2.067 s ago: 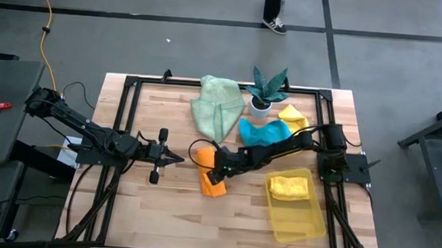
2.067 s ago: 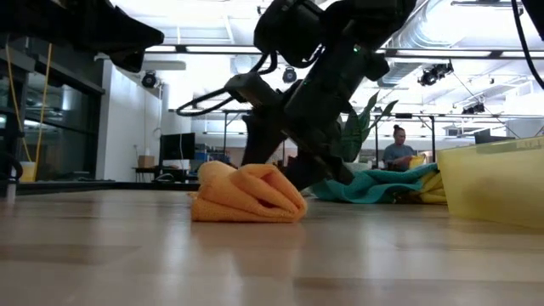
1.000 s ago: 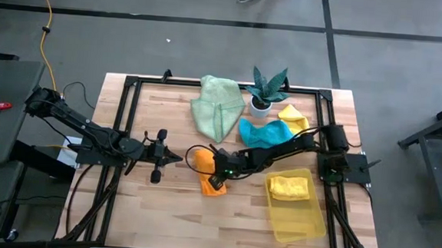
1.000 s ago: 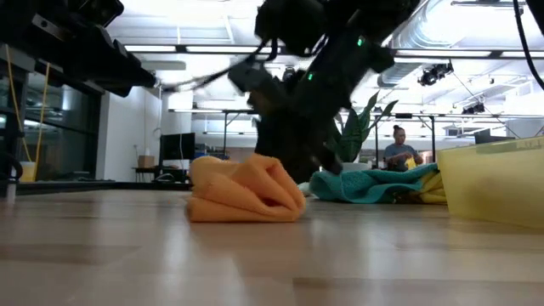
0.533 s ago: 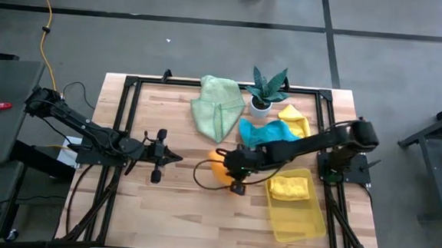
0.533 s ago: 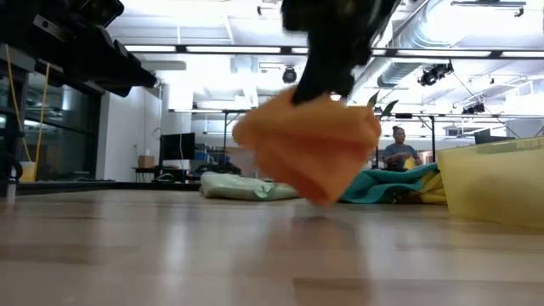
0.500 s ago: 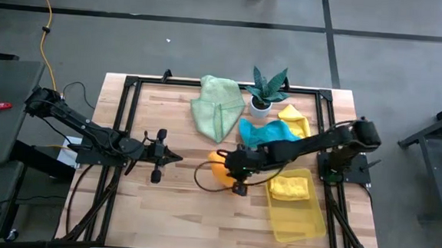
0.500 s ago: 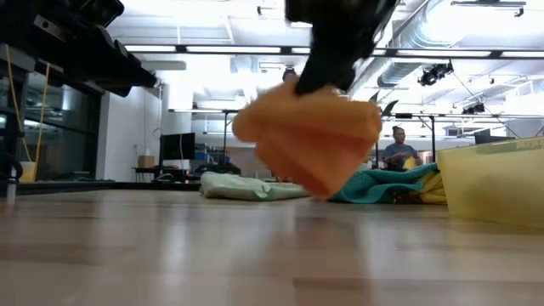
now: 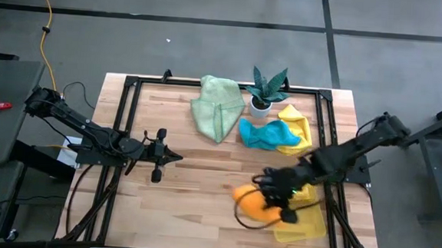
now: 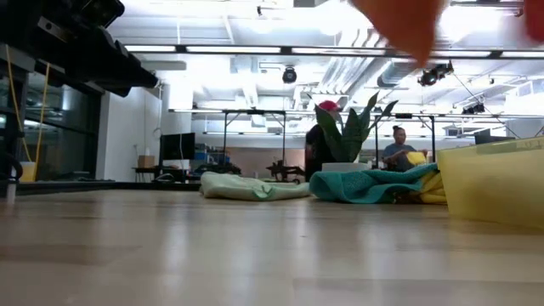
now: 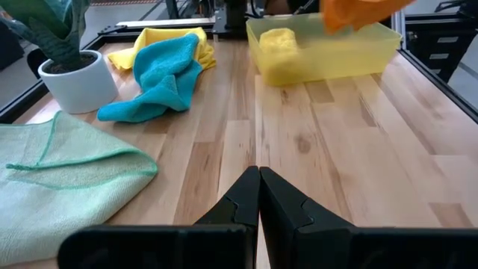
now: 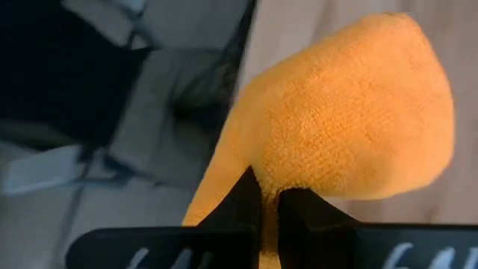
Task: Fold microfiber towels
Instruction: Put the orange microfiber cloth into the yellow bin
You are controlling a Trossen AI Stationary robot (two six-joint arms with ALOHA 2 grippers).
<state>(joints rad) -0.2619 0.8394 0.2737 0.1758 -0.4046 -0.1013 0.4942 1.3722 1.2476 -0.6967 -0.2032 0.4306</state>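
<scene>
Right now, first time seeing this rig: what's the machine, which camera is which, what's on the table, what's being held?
It is a two-armed robot at a wooden table. One camera looks straight down, one sits at table height, and one rides on each wrist.

The right gripper is shut on the orange towel, bunched up and lifted beside the yellow tray; its wrist view shows the fingers pinching the cloth. The left gripper waits shut over the left part of the table, holding nothing.

Lying at the far side: a pale green towel, a teal towel, a yellow towel and a potted plant. A folded yellow towel already lies in the tray.
</scene>
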